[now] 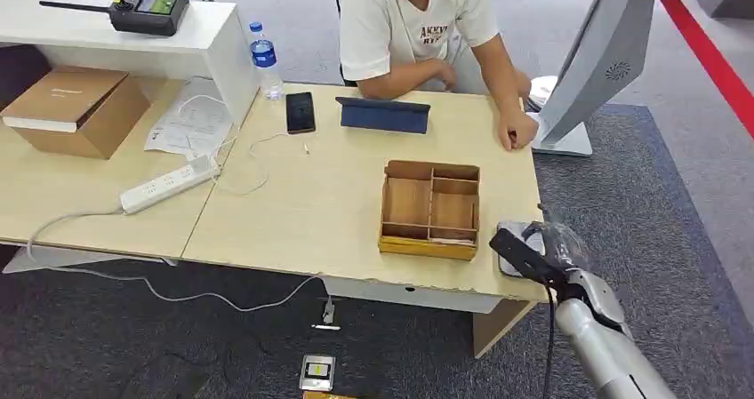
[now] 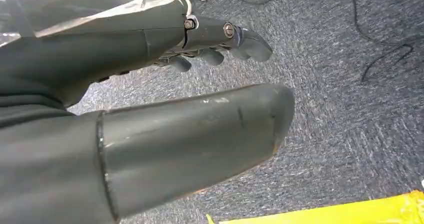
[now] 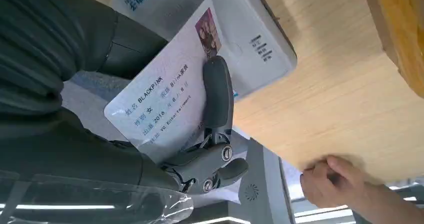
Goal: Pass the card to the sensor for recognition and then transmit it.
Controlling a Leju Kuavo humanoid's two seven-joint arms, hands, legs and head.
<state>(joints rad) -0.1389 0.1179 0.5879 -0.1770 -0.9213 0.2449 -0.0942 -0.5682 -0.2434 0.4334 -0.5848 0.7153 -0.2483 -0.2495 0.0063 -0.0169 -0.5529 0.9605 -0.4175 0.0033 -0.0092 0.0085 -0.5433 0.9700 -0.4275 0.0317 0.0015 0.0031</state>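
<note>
While the card point(image 3: 165, 102) sits over the sensor point(image 3: 250, 39), the reading step looks under way, not finished. Right hand point(image 3: 150, 119) grips the card, one dark finger point(image 3: 216, 97) pressed across its printed face, thumb behind. In the right wrist view the card overlaps the white sensor pad at the surface's near right corner; whether it touches the pad or hovers just above, cannot tell. In the head view the right hand point(image 1: 533, 252) is at that same corner of the surface point(image 1: 311, 203), just right of the wooden tray point(image 1: 431, 208).

Left hand point(image 2: 200, 84) hangs over the carpet, fingers apart, thumb clear of them, holding nothing.

A person point(image 1: 418, 26) sits at the far side, one hand point(image 1: 516, 132) resting on the surface near the white stand point(image 1: 605, 52). That hand is not reaching for the card.

Judgement: pickup done, card presented to sensor. No sign in view that recognition has registered. Left: lift the card off the sensor and hand it on, likely to the seated person across the surface.
</note>
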